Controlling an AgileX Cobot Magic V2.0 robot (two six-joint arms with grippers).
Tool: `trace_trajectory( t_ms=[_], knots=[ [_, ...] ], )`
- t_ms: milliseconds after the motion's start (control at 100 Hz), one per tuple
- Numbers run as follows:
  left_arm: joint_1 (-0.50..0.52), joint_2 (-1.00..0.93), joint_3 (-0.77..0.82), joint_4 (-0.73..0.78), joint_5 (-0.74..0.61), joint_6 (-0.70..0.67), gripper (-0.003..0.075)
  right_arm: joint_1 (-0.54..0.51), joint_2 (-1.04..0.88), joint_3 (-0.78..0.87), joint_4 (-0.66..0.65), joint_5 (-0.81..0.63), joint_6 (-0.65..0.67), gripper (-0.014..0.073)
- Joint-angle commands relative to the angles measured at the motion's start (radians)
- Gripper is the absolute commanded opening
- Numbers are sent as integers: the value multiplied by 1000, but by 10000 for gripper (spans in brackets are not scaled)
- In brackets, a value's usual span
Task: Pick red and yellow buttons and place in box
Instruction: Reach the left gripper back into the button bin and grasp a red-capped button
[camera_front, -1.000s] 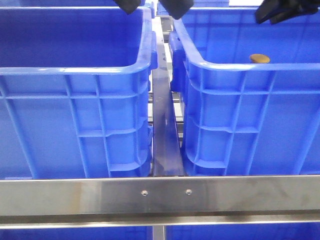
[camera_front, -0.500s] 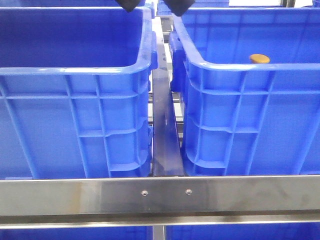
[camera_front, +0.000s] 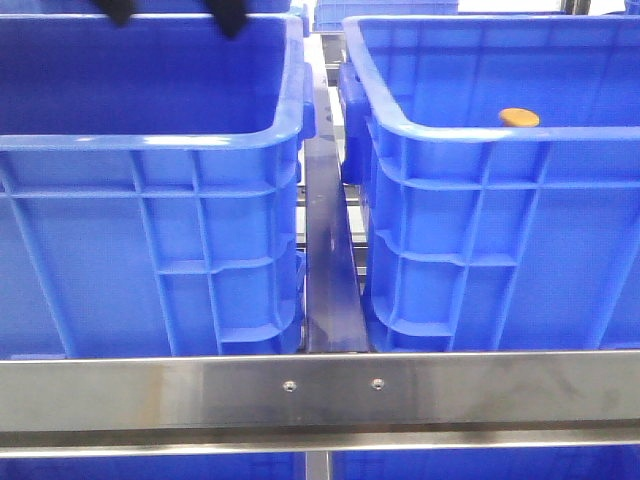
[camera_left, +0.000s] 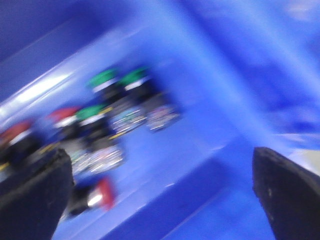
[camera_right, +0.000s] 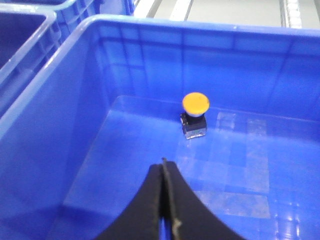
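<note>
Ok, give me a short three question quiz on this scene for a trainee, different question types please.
1. True or false: the right gripper is shut and holds nothing.
2. What colour is the cap of the lone button standing in the right crate? A) green B) yellow C) red
3. Fill in: the left gripper is ____, above a blurred cluster of red and green buttons.

Key: 1 true; 2 B; 3 open.

Motion-blurred buttons (camera_left: 107, 135) below left claw (camera_left: 160, 195)
</note>
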Motion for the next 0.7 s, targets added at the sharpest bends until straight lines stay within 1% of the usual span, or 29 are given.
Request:
trace_trajectory(
  t_ms=[0, 170, 340, 550, 690],
  knots=[
    [76, -45, -33, -16, -4, -21, 670, -5, -10, -24, 17, -28, -10, -63],
    [228, -43, -33, -81, 46, -21, 670, -5, -10, -22, 17, -16, -10, -63],
    [331, -4, -33, -86, 88, -21, 670, -5, -10, -22, 17, -16, -10, -63],
    [383, 78, -33, -87, 88, -21, 670, -5, -10, -23, 17, -15, -10, -63],
    [391, 141, -33, -87, 48, -21, 670, -5, -10, -23, 17, -12, -10, -63]
  ],
)
